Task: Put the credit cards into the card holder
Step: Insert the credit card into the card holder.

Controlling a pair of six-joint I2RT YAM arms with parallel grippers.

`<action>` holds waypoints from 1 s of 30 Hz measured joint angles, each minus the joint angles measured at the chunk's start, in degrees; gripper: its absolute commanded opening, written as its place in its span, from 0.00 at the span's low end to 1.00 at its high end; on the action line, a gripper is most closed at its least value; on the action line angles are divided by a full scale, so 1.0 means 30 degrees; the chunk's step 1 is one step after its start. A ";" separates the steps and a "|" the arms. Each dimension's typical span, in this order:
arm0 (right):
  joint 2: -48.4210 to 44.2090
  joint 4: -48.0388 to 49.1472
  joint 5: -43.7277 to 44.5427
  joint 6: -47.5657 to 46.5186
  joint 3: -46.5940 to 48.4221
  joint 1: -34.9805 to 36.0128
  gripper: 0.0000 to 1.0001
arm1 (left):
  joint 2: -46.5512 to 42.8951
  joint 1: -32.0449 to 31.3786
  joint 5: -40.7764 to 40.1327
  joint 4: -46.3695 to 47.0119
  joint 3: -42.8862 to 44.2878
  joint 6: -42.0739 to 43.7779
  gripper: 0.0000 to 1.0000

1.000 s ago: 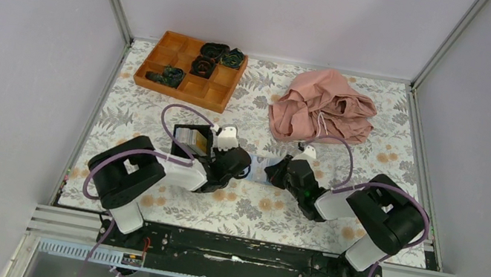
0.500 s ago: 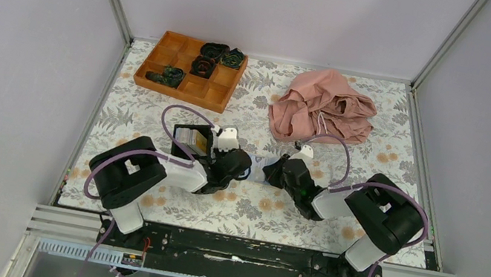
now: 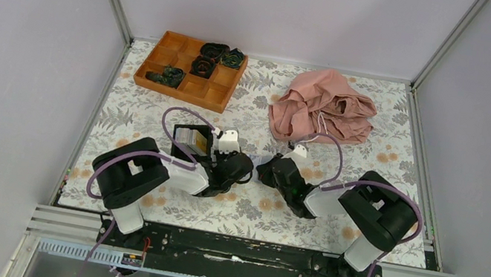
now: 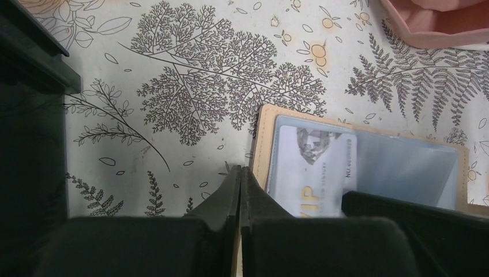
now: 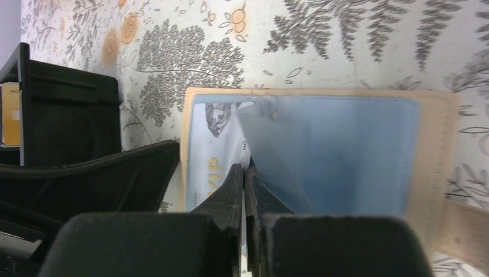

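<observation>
1. Site: floral mat [image 3: 134, 112]. Both arms reach to mid-table and their claws meet tip to tip there.
2. Card holder [image 4: 261, 138]: tan, lies open and flat on the mat, just right of the black box [image 3: 191, 138]. It sits between the two claws and is mostly hidden in the top view.
3. Credit card [image 4: 311, 167]: pale, "VIP" print, lies on the holder's left part. Its right end is at the mouth of the clear bluish sleeve [image 5: 334, 156]. How far it is in, cannot tell.
4. Sleeve: the left edge is lifted and curled over the card, per the right wrist view.
5. Left gripper [image 4: 240, 173]: jaws fully together, no gap. Tips sit at the holder's left edge. Whether they pinch the tan rim, cannot tell.
6. Right gripper [image 5: 244, 172]: jaws together, tips at the sleeve's lifted edge, over the card. Whether it has hold of the sleeve is unclear.
7. Gold card [image 5: 10, 115]: stands inside the black box, only a strip visible.
8. Others:
   - Orange tray [image 3: 156, 67] is far left and holds dark coiled items [image 3: 203, 65].
   - Pink cloth [image 3: 323, 106] is bunched at the back, just right of centre, near the holder.
</observation>
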 measured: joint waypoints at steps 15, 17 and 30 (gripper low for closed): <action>0.0182 -0.2084 0.1297 0.0430 0.1406 0.0991 0.30 | -0.0022 -0.0175 -0.0240 0.0146 -0.0153 -0.0146 0.00; -0.0124 -0.2696 0.1362 0.0415 0.1435 0.1064 0.30 | -0.0102 -0.0291 -0.0175 0.0124 -0.0197 -0.0262 0.00; -0.3118 -0.7868 0.1690 -0.0539 0.1260 0.1530 0.33 | -0.0510 -0.1013 0.1464 -0.0015 -0.0226 -0.0962 0.00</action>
